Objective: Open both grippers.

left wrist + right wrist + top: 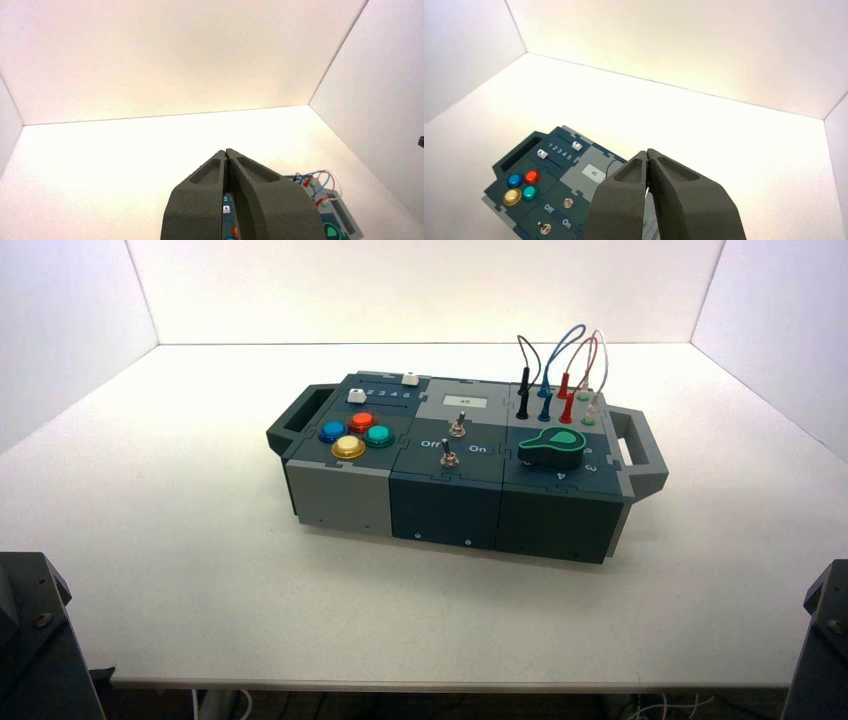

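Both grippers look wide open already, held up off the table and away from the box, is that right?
Not quite. The left gripper and right gripper are both shut, fingertips meeting, as each wrist view shows. The rest holds: they are up off the table and away from the box.

Lettering I can read on the box (pixel 526 170), from my right wrist view:
- "1 2 3 4 5" in white, along the slider panel (pixel 559 150), between the two white slider caps.
- "Off" (pixel 548 207) and "On" (pixel 566 223) in white, on the dark strip between the two toggle switches.
- Small white label plate (pixel 593 172): dark marks, possibly digits, not legible.
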Robot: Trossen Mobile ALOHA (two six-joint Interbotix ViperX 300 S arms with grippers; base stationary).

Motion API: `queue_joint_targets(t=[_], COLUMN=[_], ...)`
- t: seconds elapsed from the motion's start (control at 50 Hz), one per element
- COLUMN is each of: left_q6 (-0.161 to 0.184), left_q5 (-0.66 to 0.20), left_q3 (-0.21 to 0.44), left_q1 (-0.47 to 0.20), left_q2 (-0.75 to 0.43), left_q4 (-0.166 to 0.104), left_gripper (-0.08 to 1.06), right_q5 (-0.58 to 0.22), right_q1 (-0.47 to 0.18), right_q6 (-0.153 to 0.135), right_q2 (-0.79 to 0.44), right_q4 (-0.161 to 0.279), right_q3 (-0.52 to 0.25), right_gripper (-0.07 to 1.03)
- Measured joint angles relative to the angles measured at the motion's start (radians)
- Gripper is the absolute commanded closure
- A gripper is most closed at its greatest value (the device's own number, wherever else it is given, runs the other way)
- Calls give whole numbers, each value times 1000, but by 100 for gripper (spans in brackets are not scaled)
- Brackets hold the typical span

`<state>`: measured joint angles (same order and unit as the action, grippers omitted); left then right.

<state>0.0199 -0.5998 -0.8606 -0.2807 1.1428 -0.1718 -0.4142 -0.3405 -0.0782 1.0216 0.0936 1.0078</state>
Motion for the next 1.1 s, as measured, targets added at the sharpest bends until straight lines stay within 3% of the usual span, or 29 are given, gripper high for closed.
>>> queue_joint_targets(t=[0.14,0.2,0.28,0.34,0.42,0.46,0.48,0.56,0.68,0.94,1.1], left_q6=[0,0,-2,-2,-5,-6,-6,-14,-17,-44,-44], left_q5=[2,2,2,3,5,5,5,6,6,11,12], left_q3=[0,2,2,2,-2,-3,-3,-12,-15,-15,-15], left_q1=[-2,0,-2,0,-2,0,-2,-2,-2,-2,-2], left_q2=[0,0,-2,-3,-5,-3,-3,-3,-6,-12,-12], left_q4=[0,0,0,0,0,0,2,2,3,9,9], left_gripper=[100,99,81,60,41,35,34,21,-6,-5,-5], right_q5=[26,40,57,67,71,71,71,72,72,55,51], right_q1=[0,0,0,0,0,0,0,0,0,0,0], right_q6=[0,-2,-2,-2,-2,-3,-2,-3,-3,-3,-3], right_q2=[38,54,74,94,103,104,104,104,94,77,78], right_q4=[-2,-6,-11,-17,-18,-18,-18,-23,-26,-37,-38], right_q3=[12,17,20,20,21,20,21,21,21,21,21], right_gripper=[96,85,71,63,51,38,38,-4,-3,-3,-3])
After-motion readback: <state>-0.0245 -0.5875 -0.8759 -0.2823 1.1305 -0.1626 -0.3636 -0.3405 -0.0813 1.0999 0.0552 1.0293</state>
